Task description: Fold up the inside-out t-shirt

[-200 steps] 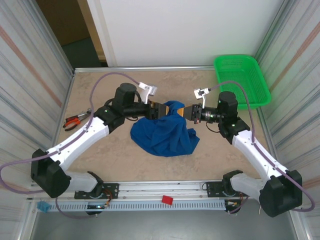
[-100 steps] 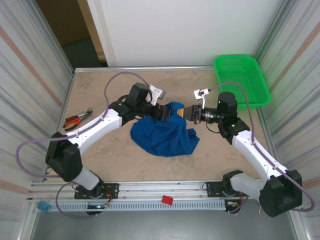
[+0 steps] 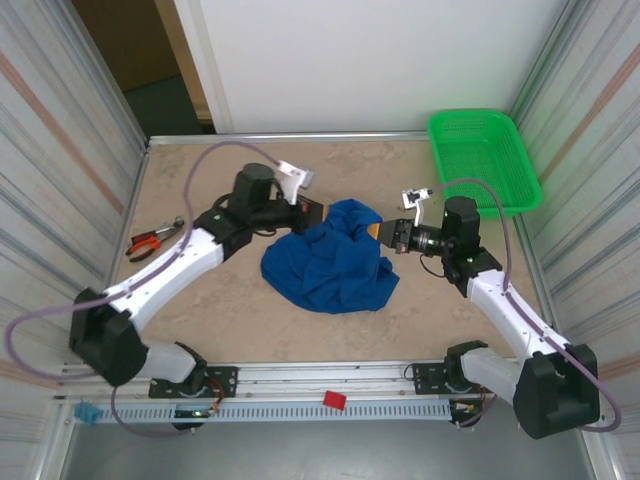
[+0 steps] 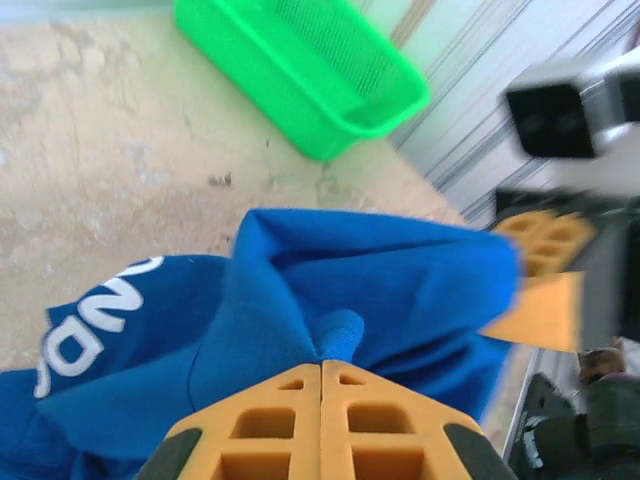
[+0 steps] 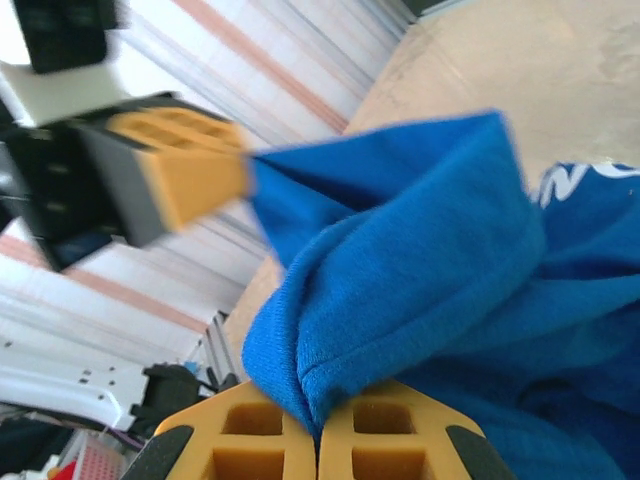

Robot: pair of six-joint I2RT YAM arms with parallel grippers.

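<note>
From above, the inside-out t-shirt (image 3: 330,262) is a crumpled blue heap at mid-table, its far edge lifted between my two hands. My left fingers (image 3: 314,212) and my right fingers (image 3: 380,231) face each other across that raised edge. My left wrist view adds detail: the left fingers (image 4: 300,385) are pressed together on a small fold of cloth, with white lettering (image 4: 95,335) lower left. In my right wrist view the right fingers (image 5: 345,420) pinch a rolled hem. The held ridge runs left to right; I cannot tell where the collar points. The table (image 3: 220,310) is beige and mottled, with red-handled pliers (image 3: 152,240) at its left side, a green basket (image 3: 485,160) in the far right corner, striped side panels and a white back wall.
</note>
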